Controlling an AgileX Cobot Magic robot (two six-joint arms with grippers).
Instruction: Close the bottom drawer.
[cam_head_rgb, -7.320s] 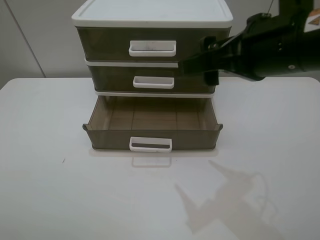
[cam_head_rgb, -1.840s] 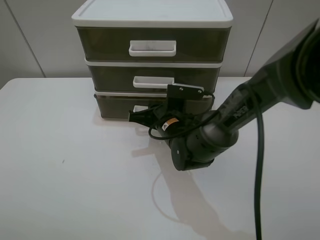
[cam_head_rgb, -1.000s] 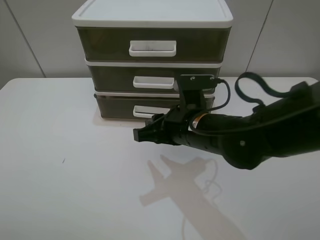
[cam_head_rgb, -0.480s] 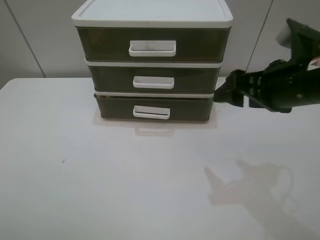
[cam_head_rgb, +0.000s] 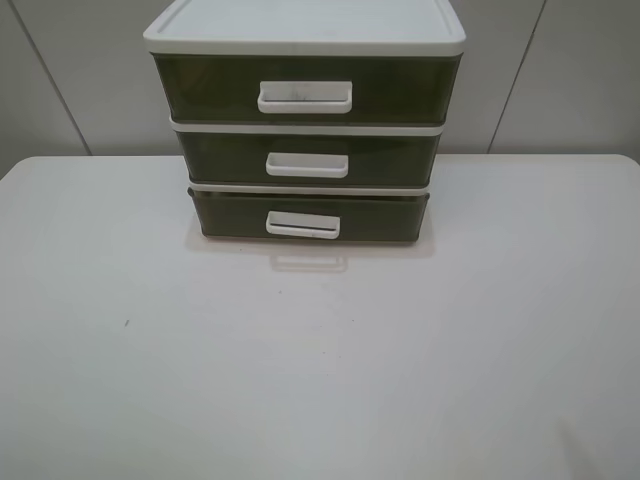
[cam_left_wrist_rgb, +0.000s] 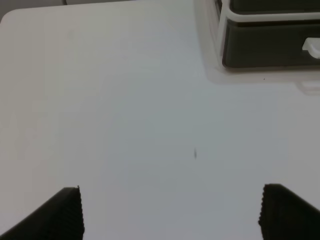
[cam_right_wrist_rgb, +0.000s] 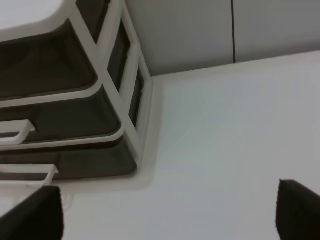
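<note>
The bottom drawer (cam_head_rgb: 310, 215) sits fully pushed into the drawer unit (cam_head_rgb: 305, 40) at the far centre of the table (cam_head_rgb: 320, 370), its front flush with the frame and its white handle (cam_head_rgb: 303, 225) facing near. The left gripper (cam_left_wrist_rgb: 170, 212) (visible only in its wrist view) hovers over bare table, left of the unit, jaws spread wide and holding nothing. The right gripper (cam_right_wrist_rgb: 167, 210) hangs to the right of the unit, jaws likewise wide and empty.

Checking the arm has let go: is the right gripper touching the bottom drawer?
Apart. In the right wrist view the right gripper sits off the unit's corner, with bare table between it and the bottom drawer; its jaws are spread. The exterior high view shows no arm.
</note>
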